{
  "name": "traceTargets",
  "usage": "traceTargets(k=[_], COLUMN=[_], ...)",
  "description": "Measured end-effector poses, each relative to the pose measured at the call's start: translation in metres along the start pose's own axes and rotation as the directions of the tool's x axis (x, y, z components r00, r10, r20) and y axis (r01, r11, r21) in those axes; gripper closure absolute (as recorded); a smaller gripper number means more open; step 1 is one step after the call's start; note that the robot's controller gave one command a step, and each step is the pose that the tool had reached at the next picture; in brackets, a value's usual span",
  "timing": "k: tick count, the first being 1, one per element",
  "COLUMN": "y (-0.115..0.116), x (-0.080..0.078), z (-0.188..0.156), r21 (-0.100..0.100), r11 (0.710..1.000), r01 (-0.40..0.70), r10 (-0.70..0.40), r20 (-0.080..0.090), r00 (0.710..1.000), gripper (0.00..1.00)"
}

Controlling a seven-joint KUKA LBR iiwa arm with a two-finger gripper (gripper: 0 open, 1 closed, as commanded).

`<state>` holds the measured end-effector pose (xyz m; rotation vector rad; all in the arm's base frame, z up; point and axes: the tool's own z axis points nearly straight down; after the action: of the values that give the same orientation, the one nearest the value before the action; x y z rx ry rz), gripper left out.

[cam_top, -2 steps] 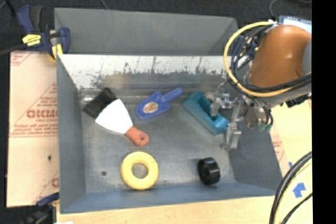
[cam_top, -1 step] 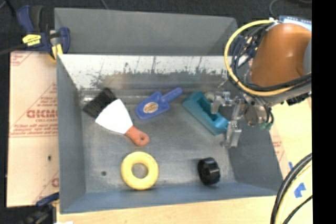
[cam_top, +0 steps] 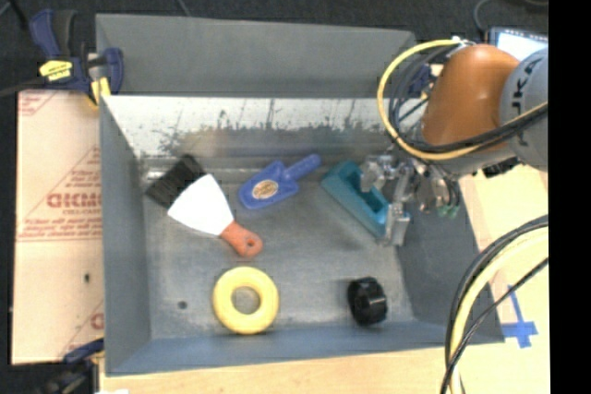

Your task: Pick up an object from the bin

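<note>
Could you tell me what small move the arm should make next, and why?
Probably a short shift toward the middle of the bin: the gripper sits at the end of the teal block nearest the bin's right wall, so centring over the block first seems safer.

Grey metal bin (cam_top: 125,226): black block (cam_top: 174,180) at back left. White flat scraper with orange handle (cam_top: 208,209) touching block, just right and before it. Blue plastic scoop (cam_top: 275,184) mid-back, right of scraper. Teal plastic box (cam_top: 354,195) right of scoop; claw (cam_top: 396,231) just beside box's right end. Yellow ring (cam_top: 246,300) at front, left of centre. Black round cap (cam_top: 367,302) at front right, well apart from ring.
</note>
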<state>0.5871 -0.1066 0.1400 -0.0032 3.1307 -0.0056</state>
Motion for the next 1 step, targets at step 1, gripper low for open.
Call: traceTargets(k=[1], y=[0.0519], x=[-0.0325], z=[0.0501], r21=[0.009], r11=[0.972], r01=[0.234], r10=[-0.234], r20=[-0.003], r00=[0.972], gripper=[0.00])
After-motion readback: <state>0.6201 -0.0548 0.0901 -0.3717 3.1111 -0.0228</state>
